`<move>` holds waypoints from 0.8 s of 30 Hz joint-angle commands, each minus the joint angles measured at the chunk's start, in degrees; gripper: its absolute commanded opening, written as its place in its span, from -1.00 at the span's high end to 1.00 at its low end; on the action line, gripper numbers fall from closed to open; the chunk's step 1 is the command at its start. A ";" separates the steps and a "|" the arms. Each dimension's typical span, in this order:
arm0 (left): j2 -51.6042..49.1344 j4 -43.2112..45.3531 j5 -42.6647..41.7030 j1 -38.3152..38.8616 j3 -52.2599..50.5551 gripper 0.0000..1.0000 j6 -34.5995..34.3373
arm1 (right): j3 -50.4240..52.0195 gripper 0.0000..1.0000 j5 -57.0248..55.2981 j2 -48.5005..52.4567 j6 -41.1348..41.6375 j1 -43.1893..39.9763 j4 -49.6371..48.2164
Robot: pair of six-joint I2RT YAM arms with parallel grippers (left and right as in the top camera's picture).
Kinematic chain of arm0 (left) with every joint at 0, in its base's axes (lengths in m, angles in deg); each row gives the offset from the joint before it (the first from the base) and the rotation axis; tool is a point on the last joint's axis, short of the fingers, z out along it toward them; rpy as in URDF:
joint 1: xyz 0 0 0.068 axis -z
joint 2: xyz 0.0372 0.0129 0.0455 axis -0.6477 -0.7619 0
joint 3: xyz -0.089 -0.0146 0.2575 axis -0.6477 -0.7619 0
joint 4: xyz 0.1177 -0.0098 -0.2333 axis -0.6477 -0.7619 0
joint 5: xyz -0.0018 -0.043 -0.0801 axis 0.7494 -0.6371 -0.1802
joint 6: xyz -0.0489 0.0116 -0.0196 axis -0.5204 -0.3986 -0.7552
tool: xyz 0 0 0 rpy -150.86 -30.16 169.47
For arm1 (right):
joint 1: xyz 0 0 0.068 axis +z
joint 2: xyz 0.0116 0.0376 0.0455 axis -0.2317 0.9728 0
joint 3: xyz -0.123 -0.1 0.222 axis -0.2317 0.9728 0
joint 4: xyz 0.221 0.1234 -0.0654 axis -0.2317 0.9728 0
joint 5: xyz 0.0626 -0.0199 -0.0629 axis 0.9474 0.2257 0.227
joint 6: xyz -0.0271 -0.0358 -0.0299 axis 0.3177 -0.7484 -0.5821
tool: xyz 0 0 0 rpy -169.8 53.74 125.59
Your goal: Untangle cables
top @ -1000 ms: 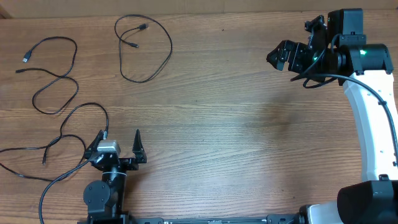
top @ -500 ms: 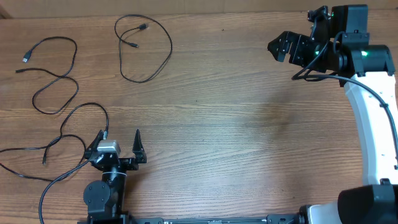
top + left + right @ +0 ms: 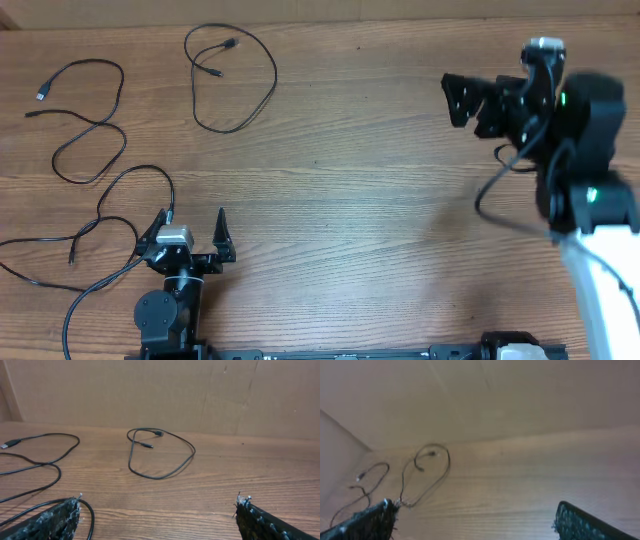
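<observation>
Both hands hang released: left hand (image 3: 190, 238) near the cables (image 3: 275, 75), right hand (image 3: 458, 100) far right. Separating looks nearly finished; next, check the left crossing.

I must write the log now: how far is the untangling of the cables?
Mostly done, it seems: the looped cable, the USB cable and the near cable lie apart from one another. In hand: nothing; the left gripper and the right gripper are open and empty. Left: perhaps the near cable, which seems to cross itself beside the left gripper.
</observation>
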State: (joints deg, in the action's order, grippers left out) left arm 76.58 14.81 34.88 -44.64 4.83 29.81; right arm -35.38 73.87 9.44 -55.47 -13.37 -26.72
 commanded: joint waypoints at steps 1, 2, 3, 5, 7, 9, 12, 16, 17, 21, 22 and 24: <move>0.39 0.17 -0.61 -0.44 -0.39 -0.99 -0.44 | 9.77 -0.99 -0.42 -6.71 0.20 -0.04 -8.81; 0.39 0.17 -0.61 -0.44 -0.39 -0.99 -0.44 | 13.44 -1.00 -0.42 -8.96 0.20 -0.04 -13.55; 0.39 0.17 -0.61 -0.44 -0.42 -0.99 -0.44 | 15.30 -1.00 -0.39 -10.12 0.20 -0.04 -15.85; 0.39 0.17 -0.61 -0.44 -0.42 -0.99 -0.44 | 20.35 -1.00 -0.39 -13.44 0.20 -0.04 -21.64; 0.39 0.17 -0.61 -0.44 -0.42 -0.99 -0.44 | 24.28 -1.00 -0.39 -16.24 0.20 -0.04 -25.66; 0.39 0.17 -0.61 -0.44 -0.39 -0.99 -0.44 | 28.41 -1.00 -0.39 -19.12 0.20 -0.04 -30.16; 0.39 0.17 -0.61 -0.44 -0.42 -0.99 -0.44 | 33.75 -1.00 -0.42 -22.49 0.20 -0.07 -37.00; 0.39 0.17 -0.61 -0.44 -0.39 -0.99 -0.44 | 39.39 -1.00 -0.39 -26.25 0.20 -0.11 -43.76; 0.39 0.17 -0.61 -0.44 -0.39 -0.99 -0.44 | 40.48 -1.00 -0.39 -27.12 0.20 -0.11 -44.78; 0.39 0.17 -0.61 -0.44 -0.39 -0.99 -0.44 | 43.52 -1.00 -0.39 -30.60 0.20 -0.11 -46.58; 0.39 0.17 -0.61 -0.44 -0.42 -0.99 -0.44 | 44.00 -1.00 -0.39 -31.71 0.20 -0.13 -46.60; 0.39 0.17 -0.61 -0.44 -0.42 -0.99 -0.44 | 44.70 -1.00 -0.39 -33.83 0.20 -0.63 -46.58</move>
State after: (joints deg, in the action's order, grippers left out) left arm 76.58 14.81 34.88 -44.64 4.83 29.81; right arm 8.40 73.85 -21.70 -55.47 -13.39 -72.73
